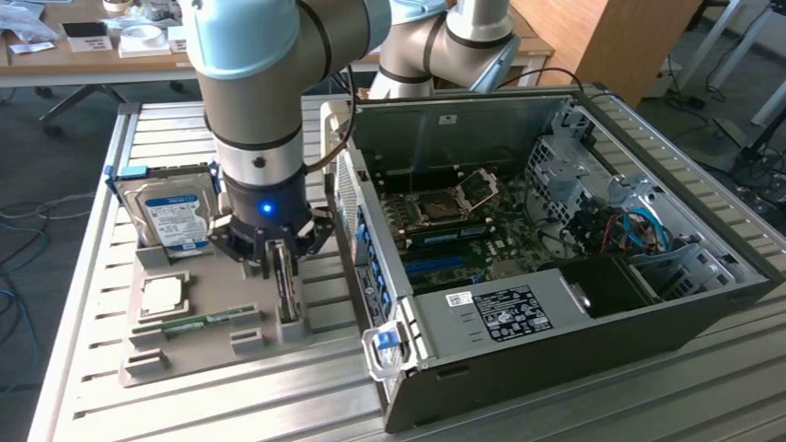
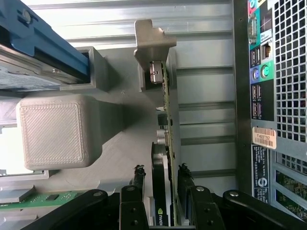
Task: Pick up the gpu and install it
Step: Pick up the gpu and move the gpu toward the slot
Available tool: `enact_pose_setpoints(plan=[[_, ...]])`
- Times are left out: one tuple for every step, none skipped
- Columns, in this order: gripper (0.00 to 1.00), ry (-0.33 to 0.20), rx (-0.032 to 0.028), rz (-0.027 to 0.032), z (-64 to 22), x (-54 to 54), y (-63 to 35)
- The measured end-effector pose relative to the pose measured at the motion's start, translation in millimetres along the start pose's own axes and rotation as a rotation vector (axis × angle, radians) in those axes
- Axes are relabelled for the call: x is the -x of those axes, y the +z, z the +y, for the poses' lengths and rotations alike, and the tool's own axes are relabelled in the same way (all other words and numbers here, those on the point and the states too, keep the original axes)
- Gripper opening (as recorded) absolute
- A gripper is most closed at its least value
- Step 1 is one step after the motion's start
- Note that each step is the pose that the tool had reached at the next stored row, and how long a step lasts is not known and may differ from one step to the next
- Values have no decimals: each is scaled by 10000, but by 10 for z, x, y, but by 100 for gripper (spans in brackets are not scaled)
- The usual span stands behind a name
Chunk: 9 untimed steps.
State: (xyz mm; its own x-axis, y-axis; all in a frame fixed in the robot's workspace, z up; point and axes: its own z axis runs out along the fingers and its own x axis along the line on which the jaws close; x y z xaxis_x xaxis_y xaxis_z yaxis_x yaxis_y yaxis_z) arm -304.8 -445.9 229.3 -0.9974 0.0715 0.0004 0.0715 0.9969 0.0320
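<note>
- Exterior view: I have the arm reaching down over the grey parts tray (image 1: 184,366), which sits on the slatted metal table (image 1: 221,410) at the exterior view's left.
- Exterior view: the gripper (image 1: 283,265) is low over the gpu (image 1: 287,299). The card stands on edge in a tray slot, on the side nearest the open PC case (image 1: 553,249).
- Exterior view: I can't read the finger gap from here. The card's lower edge is down in the slot, not lifted.
- Exterior view: the same tray holds a hard drive (image 1: 172,216) standing upright, a square CPU chip (image 1: 164,295) lying flat and a RAM stick (image 1: 202,322) on edge. All three are apart from the gripper.
- Exterior view: the case lies on its side to the exterior view's right of the tray, with the motherboard (image 1: 455,230) exposed.
- Wrist view: the gripper (image 2: 161,173) has its jaws part open, one finger on each side of the gpu (image 2: 158,160). I see a thin gap on both sides, so it straddles the card and grips nothing.
- Wrist view: the gpu is edge-on, seated in its holder, with the pale bracket (image 2: 153,48) at the end away from the fingers.
- Wrist view: the hard drive (image 2: 43,43), a grey tray block (image 2: 53,132) and the RAM stick (image 2: 38,199) are on one side of the card. The case rear panel (image 2: 268,96) with its ports is on the other.
</note>
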Motion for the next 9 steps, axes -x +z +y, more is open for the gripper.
enact_pose_setpoints(plan=[[42, 0, -1, 2, 0, 0, 1], [42, -1, -2, 1, 0, 0, 1], [42, 0, 0, 0, 0, 0, 3], [42, 0, -1, 0, 0, 0, 2], [42, 0, 0, 0, 0, 0, 2], [42, 0, 0, 0, 0, 0, 2], [42, 0, 0, 0, 0, 0, 2], [42, 0, 0, 0, 0, 0, 3], [42, 0, 0, 0, 0, 0, 2]])
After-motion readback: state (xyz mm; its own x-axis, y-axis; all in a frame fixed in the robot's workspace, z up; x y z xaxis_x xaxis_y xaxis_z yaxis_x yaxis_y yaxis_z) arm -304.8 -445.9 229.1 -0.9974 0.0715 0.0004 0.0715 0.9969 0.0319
